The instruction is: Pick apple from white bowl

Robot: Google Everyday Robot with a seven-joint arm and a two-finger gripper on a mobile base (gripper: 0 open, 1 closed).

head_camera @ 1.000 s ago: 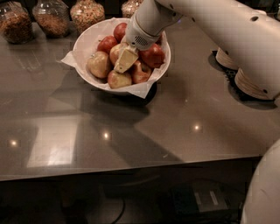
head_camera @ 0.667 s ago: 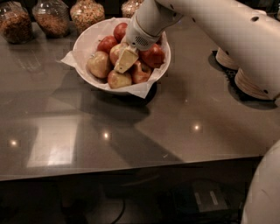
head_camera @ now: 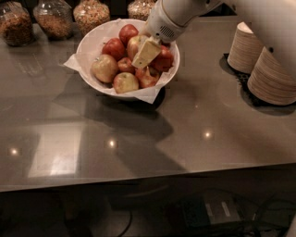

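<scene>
- Nearest, the dark glossy table [head_camera: 138, 139] is marked only by light reflections and the arm's shadow.
- Further in, left of centre, the white bowl [head_camera: 99, 88] is set. It is lined with crinkled paper [head_camera: 71, 62], probably to cushion the fruit.
- The apple [head_camera: 133, 45] is lodged high in the pile inside the bowl, wedged between dark-red apples [head_camera: 114, 48], so it is best reached from above.
- The gripper [head_camera: 143, 56] is brought in from the upper right at a tilt, and its pale tip is laid over the apple's right side.
- The jaws are closed, probably pinching the apple, and the apple is judged not yet lifted.
- At the right, stacked beige bowls [head_camera: 273, 74] are kept well apart from the bowl.
- Farthest back, jars [head_camera: 91, 14] are lined along the table's edge.
</scene>
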